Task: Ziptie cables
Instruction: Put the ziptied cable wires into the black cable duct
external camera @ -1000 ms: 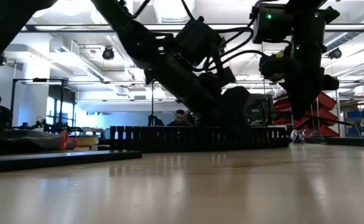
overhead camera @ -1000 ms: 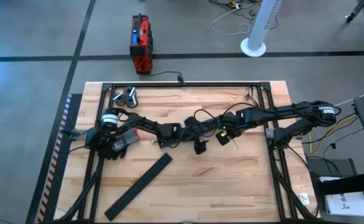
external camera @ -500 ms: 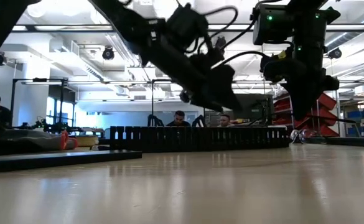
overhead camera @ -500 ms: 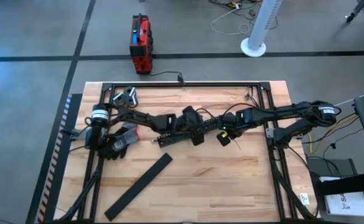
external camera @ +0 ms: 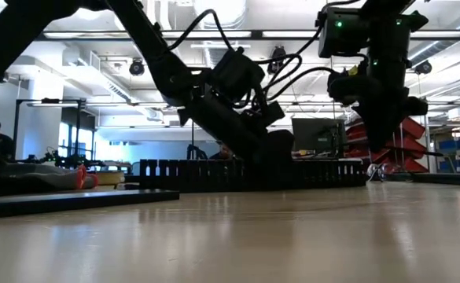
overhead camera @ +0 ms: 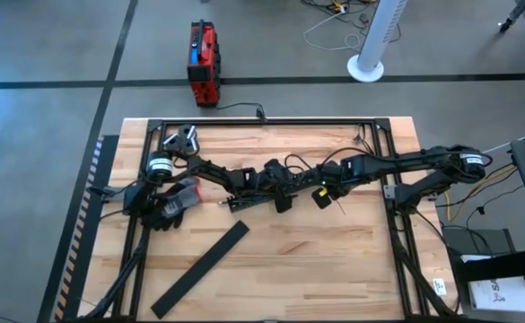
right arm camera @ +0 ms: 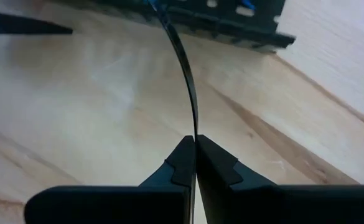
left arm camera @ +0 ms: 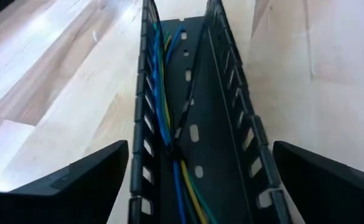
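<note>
The cables (left arm camera: 169, 118), blue, green and yellow, lie along the inside of the black comb-toothed duct (left arm camera: 197, 134), bunched against one slotted wall, and a thin black zip tie (left arm camera: 183, 112) crosses over them. The duct rests on the wooden table (overhead camera: 334, 260) near its middle.

The left gripper (left arm camera: 194, 177) hangs over the open channel with its fingers (left arm camera: 70, 183) spread wide, one outside each wall, grasping nothing.

The right gripper (right arm camera: 195, 149) is clenched on the free tail of the zip tie, a narrow black strip that curves from the fingertips up to the duct's edge. In the high view it sits just right of the duct's end.

The duct's flat lid (overhead camera: 201, 267) lies apart, diagonally, nearer the table's front. A red box (overhead camera: 203, 63) stands on the floor beyond the table; no writing on it can be read.
</note>
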You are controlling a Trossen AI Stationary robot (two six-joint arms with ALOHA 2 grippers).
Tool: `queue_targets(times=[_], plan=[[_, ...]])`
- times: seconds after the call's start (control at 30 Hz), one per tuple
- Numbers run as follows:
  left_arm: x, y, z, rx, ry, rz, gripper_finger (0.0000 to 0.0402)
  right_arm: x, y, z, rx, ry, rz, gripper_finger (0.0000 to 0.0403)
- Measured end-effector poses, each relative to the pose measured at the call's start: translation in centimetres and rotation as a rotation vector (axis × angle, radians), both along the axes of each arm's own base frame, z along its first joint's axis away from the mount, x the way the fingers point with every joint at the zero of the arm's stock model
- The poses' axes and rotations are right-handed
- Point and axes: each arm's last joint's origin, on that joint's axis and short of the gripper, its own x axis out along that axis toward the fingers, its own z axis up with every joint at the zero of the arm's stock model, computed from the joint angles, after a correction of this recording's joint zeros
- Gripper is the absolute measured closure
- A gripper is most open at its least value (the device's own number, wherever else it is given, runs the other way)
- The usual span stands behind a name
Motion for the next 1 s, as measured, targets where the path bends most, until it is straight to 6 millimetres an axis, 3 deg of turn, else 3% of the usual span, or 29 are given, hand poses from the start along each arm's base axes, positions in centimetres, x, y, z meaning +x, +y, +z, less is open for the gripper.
queue_targets(times=[0.1, 0.33, 0.43, 0.57, 0.8, 1.0], plan=[[-0.1, -0.1, -0.1, 0.006, 0.015, -0.005, 0.0042, 0.0, -0.7, 0.0, 0.022, -0.009, -0.032, 0.0403], [-0.2, -0.2, -0.3, 0.022, 0.038, -0.016, 0.0176, -0.6, -3.2, 0.0, 0.100, -0.023, -0.109, 0.0403], [-0.2, -0.2, -0.3, 0.032, 0.040, -0.021, 0.0216, -0.8, -4.1, 0.0, 0.127, -0.035, -0.141, 0.0403], [-0.2, -0.4, -0.3, 0.033, 0.039, -0.025, 0.0213, -1.2, -5.3, 0.0, 0.165, -0.052, -0.195, 0.0403], [-0.3, -0.4, -0.4, 0.028, 0.049, -0.021, 0.0150, -1.7, -6.6, 0.0, 0.234, -0.083, -0.259, 0.0403], [-0.2, -0.4, -0.4, 0.028, 0.042, -0.021, 0.0170, -1.8, -7.3, -1.4, 0.296, -0.040, -0.303, 0.0403]])
